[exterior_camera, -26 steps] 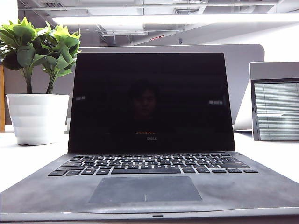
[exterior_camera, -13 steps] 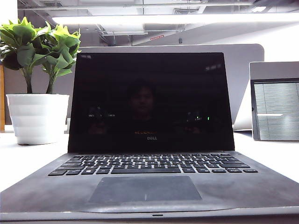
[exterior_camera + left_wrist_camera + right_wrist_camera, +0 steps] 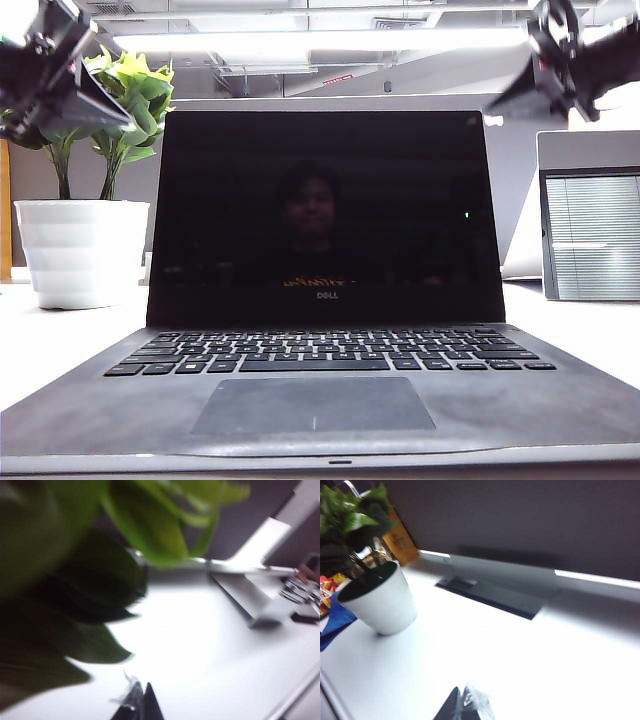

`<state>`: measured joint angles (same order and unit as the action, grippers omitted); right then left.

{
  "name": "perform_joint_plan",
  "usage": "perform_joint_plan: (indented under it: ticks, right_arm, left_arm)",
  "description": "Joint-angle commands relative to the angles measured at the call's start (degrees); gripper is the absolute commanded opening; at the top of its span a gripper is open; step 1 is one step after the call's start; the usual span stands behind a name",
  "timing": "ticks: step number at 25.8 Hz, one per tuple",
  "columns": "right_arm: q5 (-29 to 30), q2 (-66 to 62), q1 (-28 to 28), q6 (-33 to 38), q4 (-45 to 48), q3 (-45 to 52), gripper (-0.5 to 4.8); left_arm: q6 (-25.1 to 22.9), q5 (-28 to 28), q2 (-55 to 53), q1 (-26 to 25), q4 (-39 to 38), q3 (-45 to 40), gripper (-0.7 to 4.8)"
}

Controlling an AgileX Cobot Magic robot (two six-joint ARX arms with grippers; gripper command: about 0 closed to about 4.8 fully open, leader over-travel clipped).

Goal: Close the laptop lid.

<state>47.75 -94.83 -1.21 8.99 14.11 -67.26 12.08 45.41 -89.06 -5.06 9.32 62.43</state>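
Left gripper [image 3: 141, 705]: dark fingertips pressed together over the white table [image 3: 200, 645]. Blurred green leaves [image 3: 75, 555] hung close beside and ahead of it.

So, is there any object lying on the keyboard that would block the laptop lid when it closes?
Nothing visible does. The laptop lid stands upright, and the keyboard and touchpad below it are bare. The left gripper and the right gripper hang above the lid's top corners, not touching it.
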Motion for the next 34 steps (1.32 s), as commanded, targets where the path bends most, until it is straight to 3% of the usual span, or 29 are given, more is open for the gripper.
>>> perform_joint_plan:
  ticks: [1, 5, 12, 23, 27, 34]
  right_arm:
    - [5.0, -2.5, -0.1, 0.0, 0.7, -0.2, -0.05]
    - [8.0, -4.2, 0.0, 0.0, 0.7, -0.2, -0.05]
    - [10.5, -4.2, 0.4, 0.0, 0.9, -0.2, -0.05]
    - [13.4, -4.2, 0.9, 0.2, -0.1, -0.2, -0.05]
    - [17.1, -4.2, 0.9, 0.3, -2.0, -0.2, -0.05]
    - [21.6, -4.2, 0.9, 1.7, -2.1, -0.2, -0.05]
  left_arm:
    - [-0.9, 9.6, -2.1, -0.2, 1.1, 0.4, -0.05]
    - [-1.2, 10.8, -4.4, 0.0, 1.2, 0.4, -0.05]
    - [-1.1, 17.9, -6.1, 2.3, 2.7, 0.4, -0.05]
    - [-0.9, 20.1, -6.1, 4.0, 1.9, 0.4, -0.05]
    - [-0.8, 20.4, -6.1, 3.9, 2.0, 0.4, -0.05]
    - [3.8, 25.8, -6.1, 3.1, 1.9, 0.4, -0.05]
